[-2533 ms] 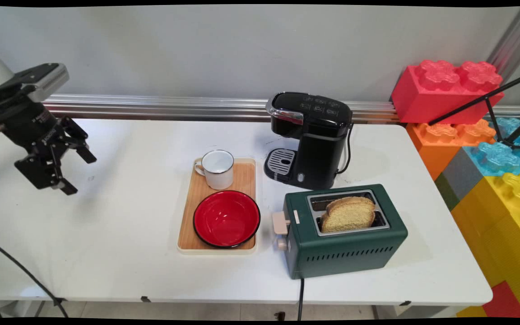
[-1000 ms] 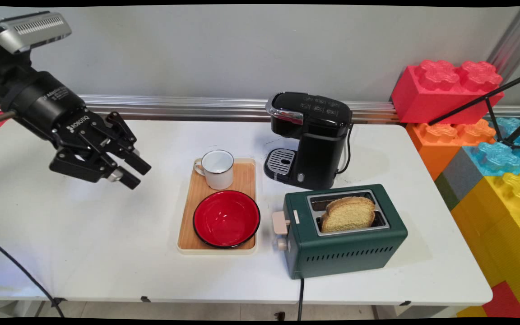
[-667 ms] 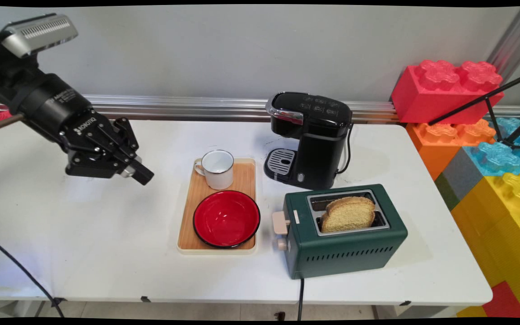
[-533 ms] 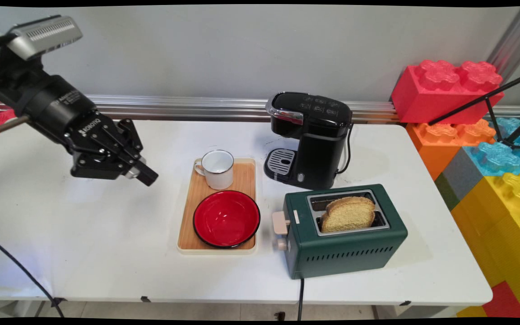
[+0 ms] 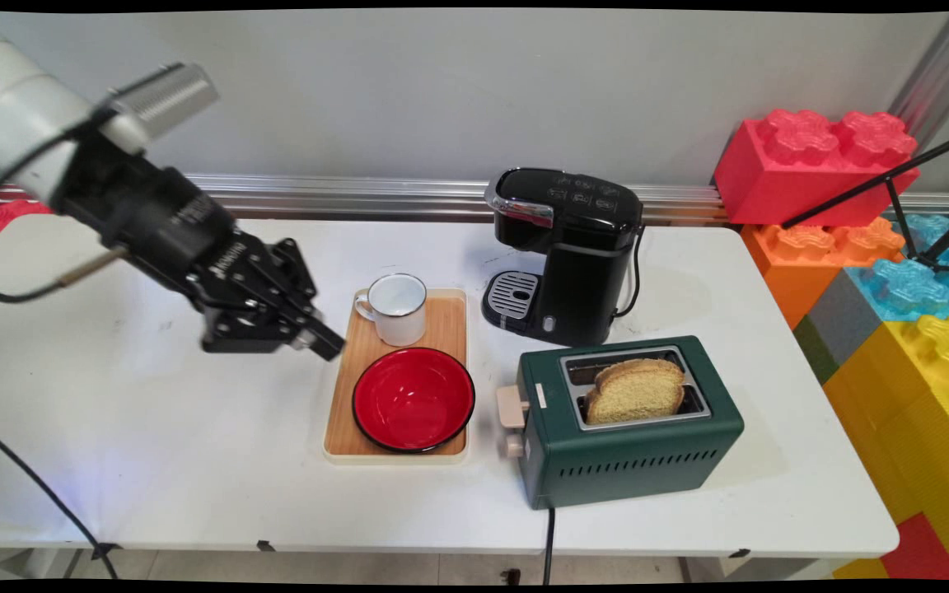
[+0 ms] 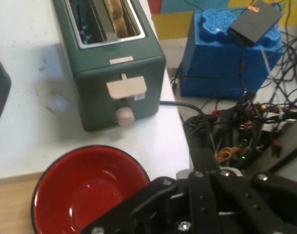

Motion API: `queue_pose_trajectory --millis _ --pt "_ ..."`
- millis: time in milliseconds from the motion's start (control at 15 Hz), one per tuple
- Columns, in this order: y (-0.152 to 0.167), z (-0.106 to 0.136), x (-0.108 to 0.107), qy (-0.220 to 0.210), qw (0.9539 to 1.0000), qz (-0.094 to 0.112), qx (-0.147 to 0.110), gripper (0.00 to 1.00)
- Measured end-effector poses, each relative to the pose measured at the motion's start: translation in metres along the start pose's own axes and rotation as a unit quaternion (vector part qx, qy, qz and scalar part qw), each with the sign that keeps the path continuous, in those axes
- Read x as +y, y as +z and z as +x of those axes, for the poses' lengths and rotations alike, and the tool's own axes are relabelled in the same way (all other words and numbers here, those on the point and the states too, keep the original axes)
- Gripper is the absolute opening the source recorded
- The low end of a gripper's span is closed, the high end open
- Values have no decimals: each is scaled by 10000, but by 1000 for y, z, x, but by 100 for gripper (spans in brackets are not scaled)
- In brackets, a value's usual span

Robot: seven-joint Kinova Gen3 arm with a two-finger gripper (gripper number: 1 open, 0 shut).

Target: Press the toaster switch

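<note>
Claw (image 5: 328, 344) now nearer tray (image 5: 343, 387).

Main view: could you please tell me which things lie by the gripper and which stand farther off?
By the gripper: tray, white mug, red bowl.
Farther off: coffee machine, green toaster, bread, toy blocks.

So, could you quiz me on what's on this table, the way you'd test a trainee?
1. True or false: the bowl sits on the tray.
2. What is in the toaster? A) bread B) nothing C) a spoon
3. Fill in: in the main view, the gripper hangs by the tray's ___ side.

Key: 1 true; 2 A; 3 left.
</note>
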Motion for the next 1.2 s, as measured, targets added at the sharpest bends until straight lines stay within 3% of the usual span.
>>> queue_pose_trajectory --millis 667,1200 --pt "77 56 -11 -23 9977 474 -481 0" --pt "117 85 -11 -53 9943 544 -913 0"
